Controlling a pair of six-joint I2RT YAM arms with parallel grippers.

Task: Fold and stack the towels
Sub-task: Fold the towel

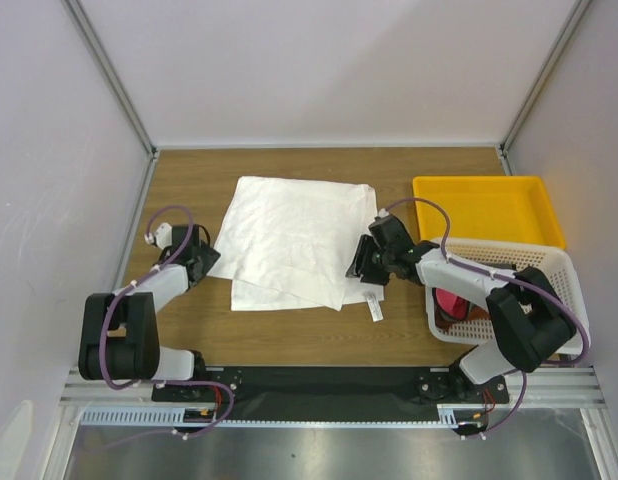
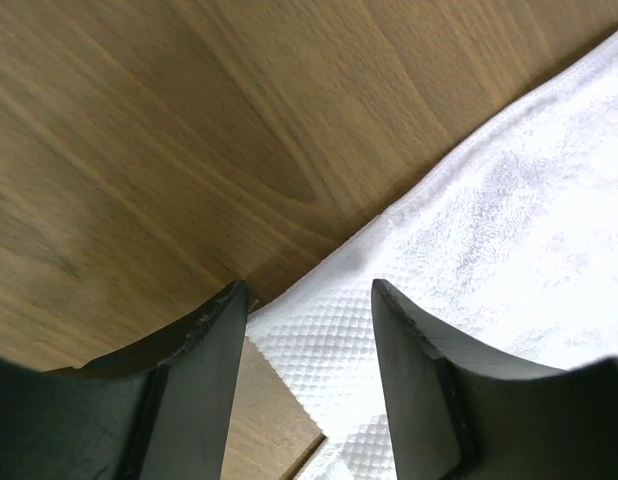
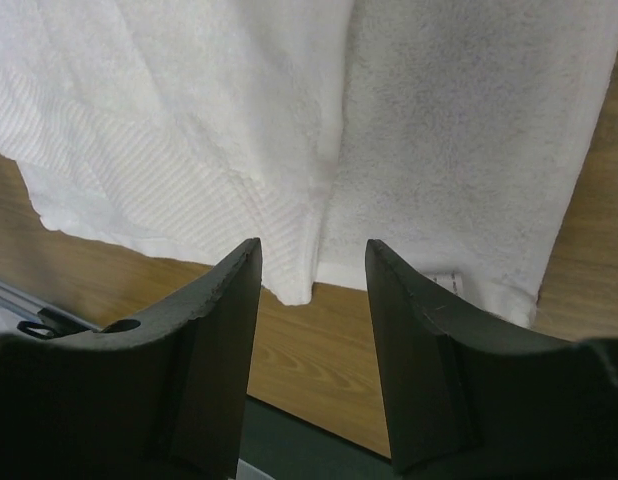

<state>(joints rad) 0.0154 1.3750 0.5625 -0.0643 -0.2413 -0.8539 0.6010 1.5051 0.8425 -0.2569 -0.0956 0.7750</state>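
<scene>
A large white towel [image 1: 294,240] lies folded over on the wooden table, its small tag [image 1: 374,308] at the near right corner. My left gripper [image 1: 208,262] is open, low at the towel's left edge; the left wrist view shows a woven corner of the towel [image 2: 329,340] between the fingers. My right gripper [image 1: 357,270] is open, low at the towel's right near edge; its view shows two towel layers [image 3: 289,150] just beyond the fingertips. A magenta-pink towel [image 1: 451,300] and a reddish-brown towel [image 1: 457,316] lie in the white basket [image 1: 559,270].
A yellow tray [image 1: 486,205] stands at the back right, behind the basket. White walls enclose the table on three sides. A black rail [image 1: 319,380] runs along the near edge.
</scene>
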